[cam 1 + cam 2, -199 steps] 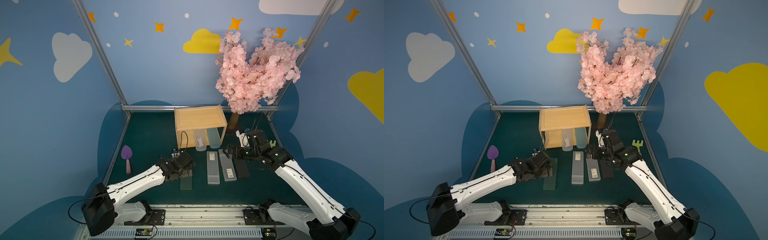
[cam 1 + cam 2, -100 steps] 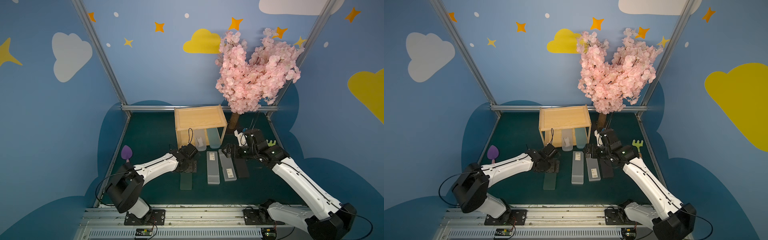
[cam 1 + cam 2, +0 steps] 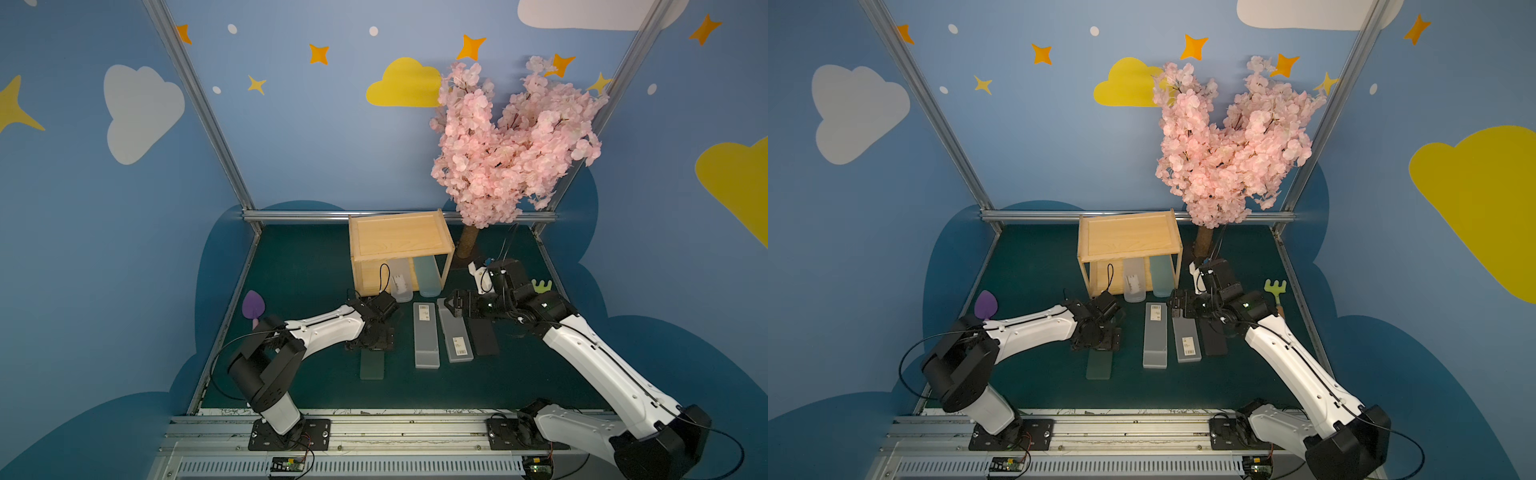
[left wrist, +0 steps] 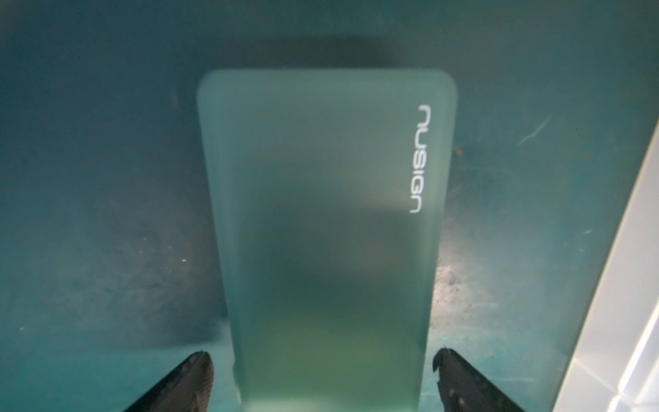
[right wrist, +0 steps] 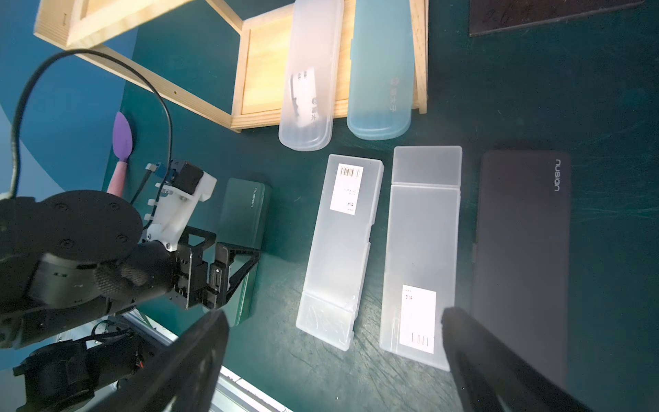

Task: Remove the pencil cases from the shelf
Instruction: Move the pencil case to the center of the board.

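The light wood shelf [image 3: 401,245] stands at the back of the green mat. A clear pencil case [image 3: 401,284] and a light blue one [image 3: 428,278] lie on its lower tier, sticking out the front. On the mat lie a dark green case [image 3: 372,365], two frosted white cases [image 3: 426,336] [image 3: 455,336] and a black case [image 3: 484,338]. My left gripper [image 4: 321,374] is open and straddles the dark green case [image 4: 326,214], with a gap on each side. My right gripper [image 5: 333,315] is open and empty above the white and black cases.
A purple trowel [image 3: 252,307] lies at the mat's left edge. A green toy rake [image 3: 541,286] lies at the right edge, behind my right arm. A pink blossom tree [image 3: 511,141] stands right of the shelf. A metal rail [image 3: 374,428] borders the front.
My left arm has folded its elbow up and lowered its gripper over the dark green case. My right arm has barely moved. Both grippers stay open.
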Controlling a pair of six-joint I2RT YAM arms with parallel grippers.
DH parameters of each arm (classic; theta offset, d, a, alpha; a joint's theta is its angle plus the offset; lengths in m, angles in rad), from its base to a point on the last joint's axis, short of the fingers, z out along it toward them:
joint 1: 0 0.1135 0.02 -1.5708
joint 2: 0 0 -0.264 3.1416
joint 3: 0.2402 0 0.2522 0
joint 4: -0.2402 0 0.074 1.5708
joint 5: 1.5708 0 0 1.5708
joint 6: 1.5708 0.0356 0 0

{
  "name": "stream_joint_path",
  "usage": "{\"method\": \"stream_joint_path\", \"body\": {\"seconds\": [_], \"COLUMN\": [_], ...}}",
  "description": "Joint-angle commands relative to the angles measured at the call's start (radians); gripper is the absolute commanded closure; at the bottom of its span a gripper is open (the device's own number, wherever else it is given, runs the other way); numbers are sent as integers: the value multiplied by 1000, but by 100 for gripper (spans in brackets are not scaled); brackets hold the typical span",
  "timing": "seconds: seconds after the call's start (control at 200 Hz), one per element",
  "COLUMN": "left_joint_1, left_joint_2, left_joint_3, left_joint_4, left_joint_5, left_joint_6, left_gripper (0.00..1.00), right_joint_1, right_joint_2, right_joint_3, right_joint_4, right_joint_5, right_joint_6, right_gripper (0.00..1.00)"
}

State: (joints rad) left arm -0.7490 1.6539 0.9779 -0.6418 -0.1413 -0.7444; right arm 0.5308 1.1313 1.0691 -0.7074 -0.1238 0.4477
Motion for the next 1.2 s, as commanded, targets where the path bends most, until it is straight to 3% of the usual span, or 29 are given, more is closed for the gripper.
{"method": "stream_joint_path", "body": {"seconds": [0.0,0.225,0.481,0.586,0.886,1.196], "left_joint_1": [-4,-6,-7,-10,-42,-110], "left_joint_2": [1,18,23,19,27,128], "left_joint_3": [7,15,21,22,83,208], "left_joint_4": [-13,-12,-19,-20,-35,-53], "left_joint_5": [9,13,8,14,22,35], "left_joint_6": [-18,-10,-6,-9,-25,-56], "left_gripper": [0,13,21,30,29,28], "right_joint_1": [-8,-19,-25,-25,-29,-40], "right_joint_2": [-33,-41,-32,-33,-35,-56], "right_joint_3": [-23,-36,-27,-26,-19,-27], "right_joint_4": [6,6,6,5,3,-7], "right_joint_5": [6,3,-2,-3,-7,-8], "right_joint_6": [-6,-5,-8,-7,-13,-21], "right_gripper": [2,2,2,2,2,2]}}
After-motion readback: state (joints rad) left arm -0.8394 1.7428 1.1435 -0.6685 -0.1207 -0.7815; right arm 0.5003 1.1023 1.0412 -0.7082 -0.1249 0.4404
